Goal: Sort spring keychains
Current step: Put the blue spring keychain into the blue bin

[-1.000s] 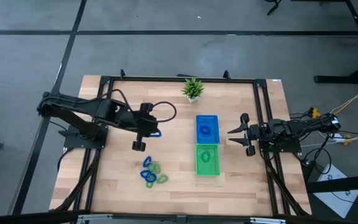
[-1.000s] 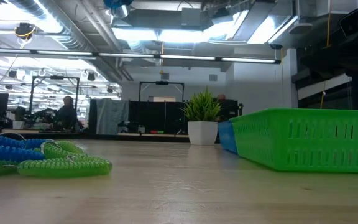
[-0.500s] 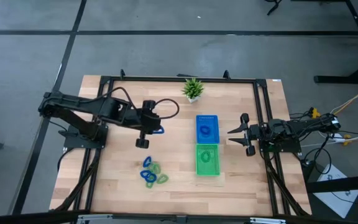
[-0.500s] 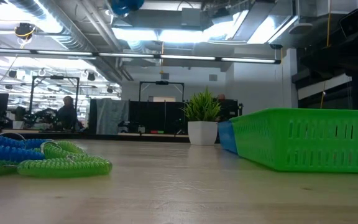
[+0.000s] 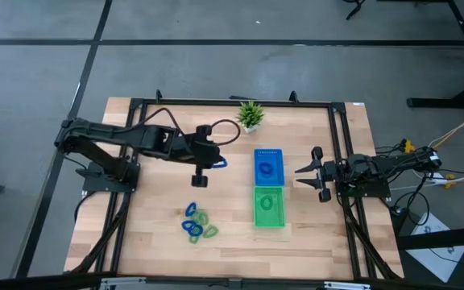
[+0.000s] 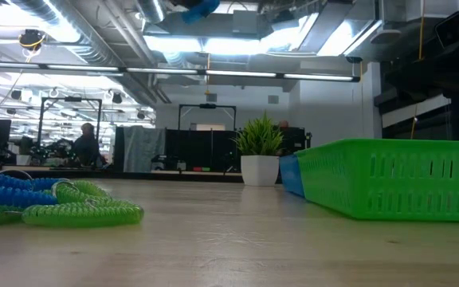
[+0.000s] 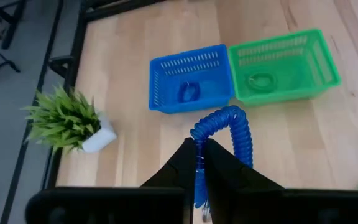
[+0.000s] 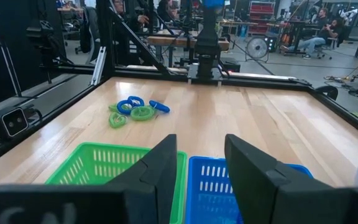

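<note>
Left end effector (image 7: 199,163) clamped on one blue spring keychain (image 7: 225,127) above the surface (image 5: 232,234), at 9 o'clock of the blue tray (image 5: 268,166), one blue keychain (image 5: 266,169) inside, green tray (image 5: 269,207) holding one green keychain (image 5: 267,203), a mixed pile (image 5: 197,225) at 7 o'clock, count unclear, right end effector (image 5: 310,173) spread wide at 3 o'clock.

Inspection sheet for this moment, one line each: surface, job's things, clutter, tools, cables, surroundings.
Surface: wooden table, inside a black frame.
Job's things: one blue spring keychain held aloft; a pile of blue and green keychains on the table; blue tray and green tray hold one each.
Clutter: potted plant at the far edge.
Tools: left tool shut on the blue keychain, above the table near the blue tray; right tool open, waiting beside the trays.
Cables: a black loop on the left arm; loose wires off the table's right.
Surroundings: grey floor; workshop beyond, person seated.
</note>
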Action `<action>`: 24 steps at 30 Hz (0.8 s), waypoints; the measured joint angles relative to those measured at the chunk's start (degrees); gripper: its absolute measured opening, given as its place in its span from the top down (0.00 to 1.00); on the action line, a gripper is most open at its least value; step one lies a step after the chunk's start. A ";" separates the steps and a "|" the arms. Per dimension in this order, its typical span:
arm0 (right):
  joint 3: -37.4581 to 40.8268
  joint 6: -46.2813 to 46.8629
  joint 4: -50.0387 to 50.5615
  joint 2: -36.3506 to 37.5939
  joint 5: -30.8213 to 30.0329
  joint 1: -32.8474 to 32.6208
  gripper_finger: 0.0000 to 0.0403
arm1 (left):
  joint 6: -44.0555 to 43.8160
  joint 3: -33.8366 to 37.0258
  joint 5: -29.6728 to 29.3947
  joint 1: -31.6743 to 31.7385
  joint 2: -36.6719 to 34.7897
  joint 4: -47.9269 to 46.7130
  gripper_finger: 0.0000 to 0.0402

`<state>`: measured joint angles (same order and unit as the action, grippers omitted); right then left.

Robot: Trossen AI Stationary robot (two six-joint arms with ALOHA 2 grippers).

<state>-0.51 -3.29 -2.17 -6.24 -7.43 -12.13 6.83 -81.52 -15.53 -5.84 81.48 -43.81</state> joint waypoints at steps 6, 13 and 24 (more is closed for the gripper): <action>0.00 0.01 -0.03 0.00 0.02 0.00 0.66 | 1.77 -0.04 -0.04 1.78 1.22 4.26 0.97; 0.00 0.00 -0.04 -0.09 -0.01 0.01 0.66 | 3.58 0.00 0.10 3.87 2.92 6.92 0.97; 0.01 0.02 -0.01 -0.31 0.00 -0.01 0.66 | 8.69 -0.02 0.17 6.94 6.43 11.15 0.97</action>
<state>-0.50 -3.27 -2.18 -6.55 -7.43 -12.14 15.52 -81.54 -15.35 1.10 87.92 -32.66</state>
